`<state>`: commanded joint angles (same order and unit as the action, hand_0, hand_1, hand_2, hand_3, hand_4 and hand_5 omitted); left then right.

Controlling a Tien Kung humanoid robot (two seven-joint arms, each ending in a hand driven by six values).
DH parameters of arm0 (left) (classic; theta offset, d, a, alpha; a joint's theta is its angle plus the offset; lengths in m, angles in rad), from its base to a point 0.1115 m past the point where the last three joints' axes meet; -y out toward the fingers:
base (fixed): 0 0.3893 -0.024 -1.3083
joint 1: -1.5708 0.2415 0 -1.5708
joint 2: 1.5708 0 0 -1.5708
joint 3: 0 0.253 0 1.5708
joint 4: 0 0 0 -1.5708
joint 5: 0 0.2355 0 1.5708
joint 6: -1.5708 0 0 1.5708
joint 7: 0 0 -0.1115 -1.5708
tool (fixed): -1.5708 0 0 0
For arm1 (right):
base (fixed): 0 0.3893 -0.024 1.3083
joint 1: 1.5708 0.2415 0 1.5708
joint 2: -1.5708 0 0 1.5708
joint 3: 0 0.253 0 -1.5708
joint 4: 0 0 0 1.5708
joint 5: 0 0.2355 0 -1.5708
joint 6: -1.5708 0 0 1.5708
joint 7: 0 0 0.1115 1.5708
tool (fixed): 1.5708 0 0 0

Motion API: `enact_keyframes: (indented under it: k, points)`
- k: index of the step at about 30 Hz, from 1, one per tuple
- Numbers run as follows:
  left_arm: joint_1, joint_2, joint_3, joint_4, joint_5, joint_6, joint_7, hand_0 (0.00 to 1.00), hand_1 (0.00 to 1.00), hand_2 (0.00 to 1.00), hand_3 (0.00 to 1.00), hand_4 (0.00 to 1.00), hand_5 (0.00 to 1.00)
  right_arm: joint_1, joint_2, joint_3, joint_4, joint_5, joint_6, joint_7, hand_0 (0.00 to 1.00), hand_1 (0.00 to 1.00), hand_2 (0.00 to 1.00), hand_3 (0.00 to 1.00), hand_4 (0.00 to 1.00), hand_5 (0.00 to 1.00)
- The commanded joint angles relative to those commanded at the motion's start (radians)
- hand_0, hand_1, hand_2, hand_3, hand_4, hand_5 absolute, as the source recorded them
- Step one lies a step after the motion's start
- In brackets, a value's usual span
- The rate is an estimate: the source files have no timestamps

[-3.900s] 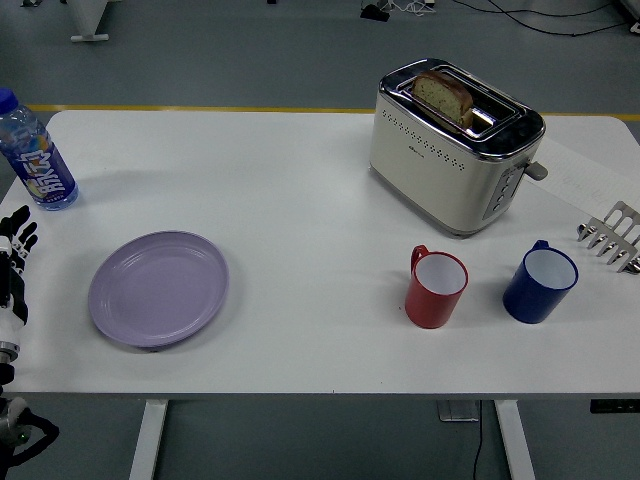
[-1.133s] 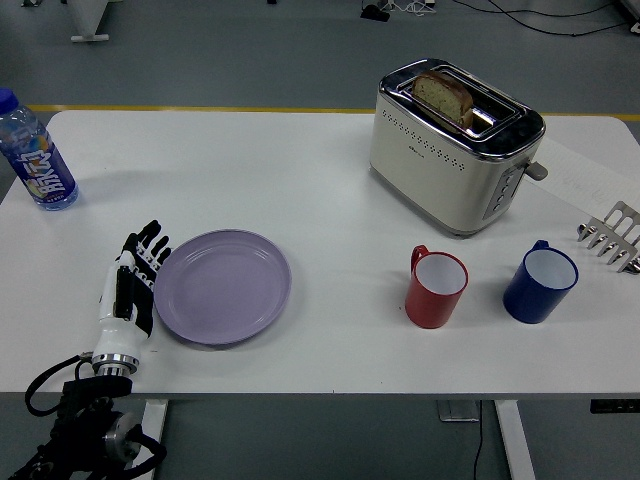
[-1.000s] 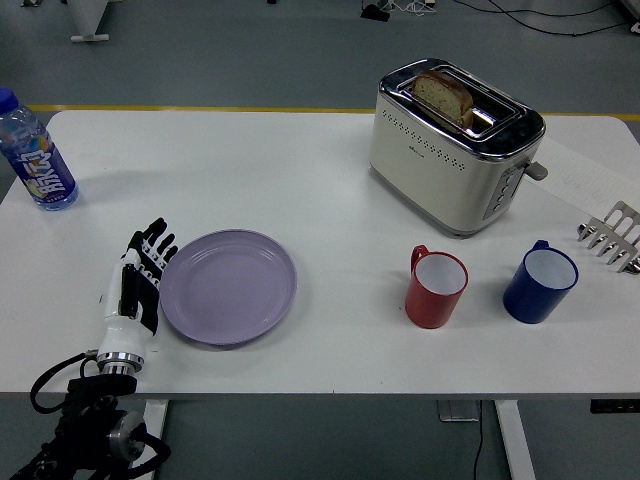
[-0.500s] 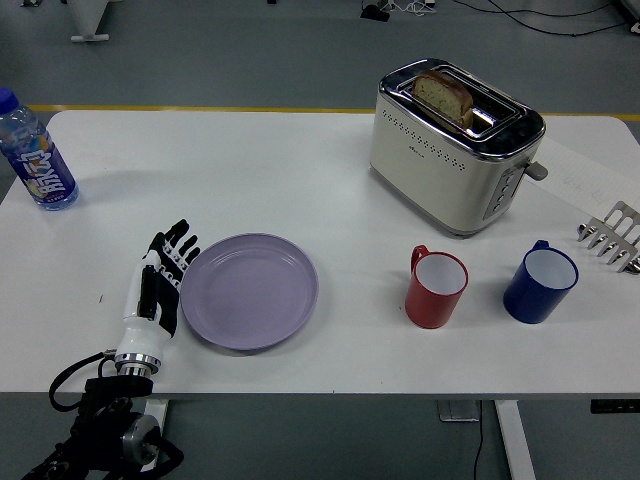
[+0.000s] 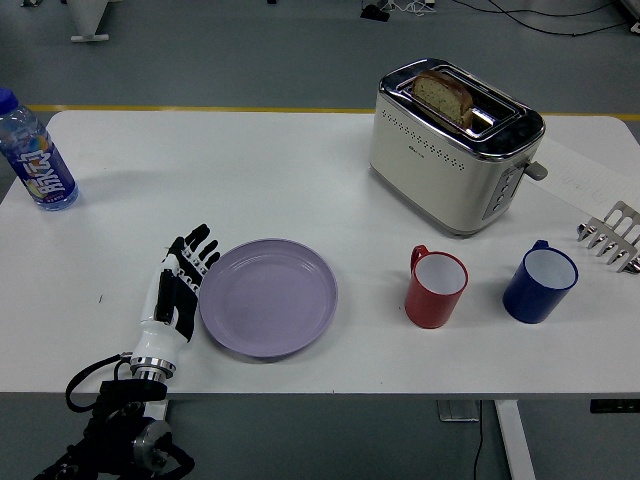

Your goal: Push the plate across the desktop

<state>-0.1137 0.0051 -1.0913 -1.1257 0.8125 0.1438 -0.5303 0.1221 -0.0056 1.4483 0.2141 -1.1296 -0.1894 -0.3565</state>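
Observation:
A lavender plate [image 5: 268, 297] lies flat on the white table [image 5: 250, 170], left of centre near the front edge. My left hand [image 5: 183, 283] is flat and open, fingers stretched forward, its side against the plate's left rim. It holds nothing. The left arm comes up from the lower left corner. My right arm is out of view.
A red mug [image 5: 435, 288] stands just right of the plate, a blue mug [image 5: 540, 282] further right. A cream toaster [image 5: 455, 145] with bread in it stands at the back right. A water bottle [image 5: 35, 153] stands at the far left. A metal rack [image 5: 613, 236] is at the right edge.
My left hand has come in from the left edge and pushed the plate steadily to the right, toward the red mug. Nothing else has moved.

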Motion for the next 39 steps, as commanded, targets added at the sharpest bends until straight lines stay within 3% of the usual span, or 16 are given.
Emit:
enact_keyframes:
  k: [27,36,39]
  points:
    - [-0.013,0.013,0.173,-0.03,-0.05,0.009,-0.011,0.845,0.868,0.91,0.796,0.503,0.998,-0.009,-0.003,-0.002,0.001,0.001,-0.002,0.0,0.64,0.597,0.689,0.759,0.473,0.526]
    - [-0.014,0.012,0.181,-0.041,-0.05,0.01,-0.012,0.844,0.867,0.908,0.796,0.502,0.998,-0.011,-0.003,0.002,0.001,-0.004,-0.001,0.001,0.64,0.596,0.689,0.76,0.473,0.526]
    - [-0.011,0.007,0.151,-0.044,-0.043,0.014,-0.012,0.843,0.867,0.907,0.795,0.501,0.998,-0.012,-0.003,0.004,0.0,-0.007,-0.001,0.002,0.64,0.596,0.689,0.76,0.473,0.526]
